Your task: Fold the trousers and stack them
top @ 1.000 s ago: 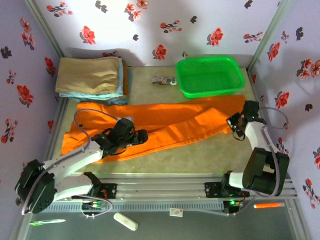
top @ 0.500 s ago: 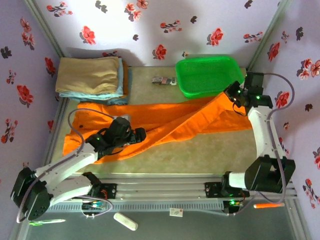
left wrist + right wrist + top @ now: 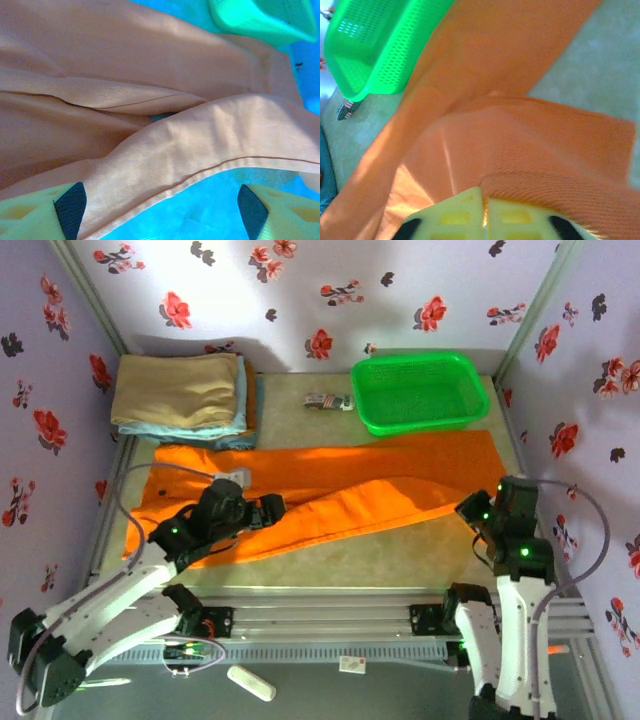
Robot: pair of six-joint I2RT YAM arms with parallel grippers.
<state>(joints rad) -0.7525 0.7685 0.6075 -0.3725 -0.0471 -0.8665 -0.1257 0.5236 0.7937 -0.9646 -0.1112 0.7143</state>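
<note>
- The table point(image 3: 420, 550) takes up the whole floor of the booth, its pale top showing bare along the near edge.
- The trousers point(image 3: 330, 475) lie flat across the middle of it, waist to the left. The two legs run right in a shallow V, the far one ending just below the green basket point(image 3: 425, 426).
- They look like soft, light cloth with no stiffness at all. My read is that any lifted part will droop and drag the rest, so a pinch on a doubled edge should hold best: a hem corner, the waistband or the stitched side seam.
- A stack of folded cloths point(image 3: 180, 390), tan on top of light blue, sits in the far left corner, touching the trousers' waist end. That looks like the place to stack.
- The left end effector point(image 3: 275, 508) hovers over the near leg close to the crotch. Its jaws are spread wide over the seamed edge and hold nothing.
- The right end effector point(image 3: 478, 510) sits at the near leg's hem. In the wrist view its fingers point(image 3: 465, 210) are drawn almost together with cloth bunched at the tips. Whether that is a pinch on the hem, I cannot tell.
- A small packet point(image 3: 328, 400) lies beside the basket, well out of play.
</note>
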